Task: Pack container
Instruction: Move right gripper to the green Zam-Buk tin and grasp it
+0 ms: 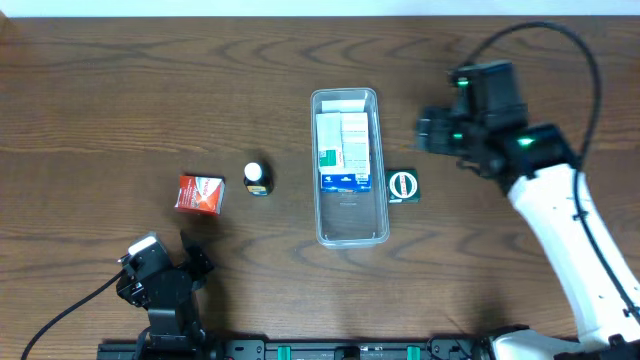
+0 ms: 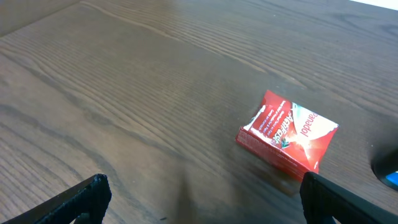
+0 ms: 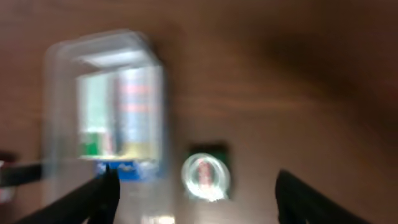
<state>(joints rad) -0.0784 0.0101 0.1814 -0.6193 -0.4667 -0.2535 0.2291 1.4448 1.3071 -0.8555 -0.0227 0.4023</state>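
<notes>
Evidently we are mid-packing: the long clear plastic container [image 1: 350, 218] sits centred on the surface [image 1: 120, 80], half filled. Our left pincer [image 2: 205, 182] and right pincer [image 3: 196, 182] gape empty; the right hangs over the small dark-green ringed packet [image 1: 403, 186], our next grasp.

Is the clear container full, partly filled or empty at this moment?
Partly filled. In the overhead view, boxes occupy one end of the container; the other end is bare.

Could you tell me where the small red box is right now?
Overhead view: the small red cardboard box lies left of centre, beside the white-capped bottle.
</notes>
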